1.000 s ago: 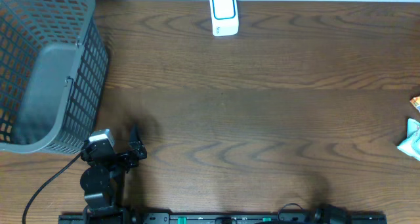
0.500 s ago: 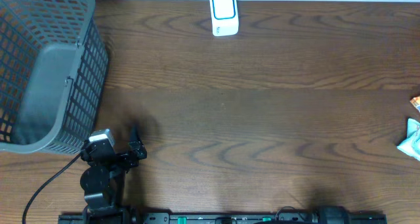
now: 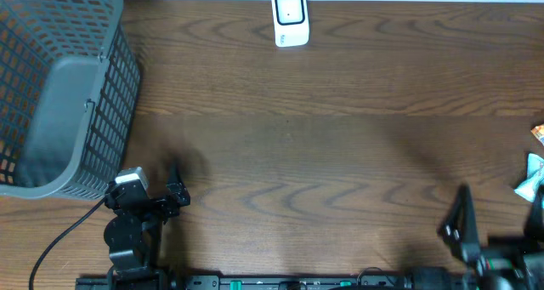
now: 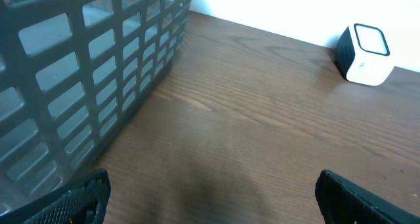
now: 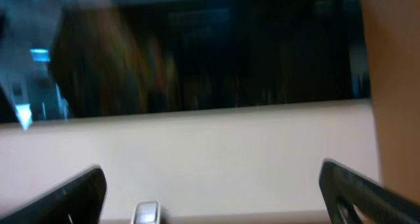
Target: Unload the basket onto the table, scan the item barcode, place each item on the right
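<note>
Two robot arms at a wooden bench (image 3: 340, 137), both hands spread.
The left hand (image 4: 213, 199) sits low beside a grey basket (image 3: 59, 94), fingers wide apart. The right hand (image 3: 500, 220), at the near right corner, also has its fingers wide apart around nothing. A pale packet (image 3: 533, 179) lies at the bench's right edge, near that hand. A white scanner (image 3: 290, 18) stands at the far edge.

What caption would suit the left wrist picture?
Open fingers frame a wooden table, grey basket left, white scanner far right.
</note>
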### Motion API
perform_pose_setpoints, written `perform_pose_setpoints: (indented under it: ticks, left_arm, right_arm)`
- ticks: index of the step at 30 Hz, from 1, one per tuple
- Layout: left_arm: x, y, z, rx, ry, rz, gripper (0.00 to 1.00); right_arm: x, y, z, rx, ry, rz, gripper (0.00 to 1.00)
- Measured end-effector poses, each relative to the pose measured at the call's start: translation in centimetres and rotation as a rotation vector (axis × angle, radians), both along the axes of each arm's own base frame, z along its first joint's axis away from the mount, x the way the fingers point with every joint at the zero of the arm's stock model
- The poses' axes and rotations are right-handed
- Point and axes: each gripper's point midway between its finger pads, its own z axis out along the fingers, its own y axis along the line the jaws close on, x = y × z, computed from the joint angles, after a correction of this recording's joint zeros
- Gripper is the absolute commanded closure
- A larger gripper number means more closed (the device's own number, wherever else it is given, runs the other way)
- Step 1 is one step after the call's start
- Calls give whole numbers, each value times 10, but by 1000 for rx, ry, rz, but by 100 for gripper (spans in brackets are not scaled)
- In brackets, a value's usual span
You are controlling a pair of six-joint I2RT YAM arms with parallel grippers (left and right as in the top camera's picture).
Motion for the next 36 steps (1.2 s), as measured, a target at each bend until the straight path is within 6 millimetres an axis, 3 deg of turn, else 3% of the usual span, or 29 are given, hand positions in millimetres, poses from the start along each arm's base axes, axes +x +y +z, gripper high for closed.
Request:
perform_pose_setpoints:
  ticks: [6, 13, 19, 24, 33, 36]
  left_arm:
    - [0, 0, 0, 0, 0, 0, 0]
    - [0, 0, 0, 0, 0, 0, 0]
    - [0, 0, 0, 0, 0, 0, 0]
    - [0, 0, 0, 0, 0, 0, 0]
    - [0, 0, 0, 0, 0, 0, 0]
    - [0, 0, 0, 0, 0, 0, 0]
  right_arm:
    - [45, 0, -41, 7, -74, 2, 1]
    - [78, 1, -107, 38, 18, 15, 1]
    - [92, 1, -145, 48, 96, 17, 1]
    - [104, 1, -191, 51, 222, 15, 1]
    - [107, 1, -256, 51, 483, 7, 1]
    - [107, 1, -256, 51, 482, 7, 1]
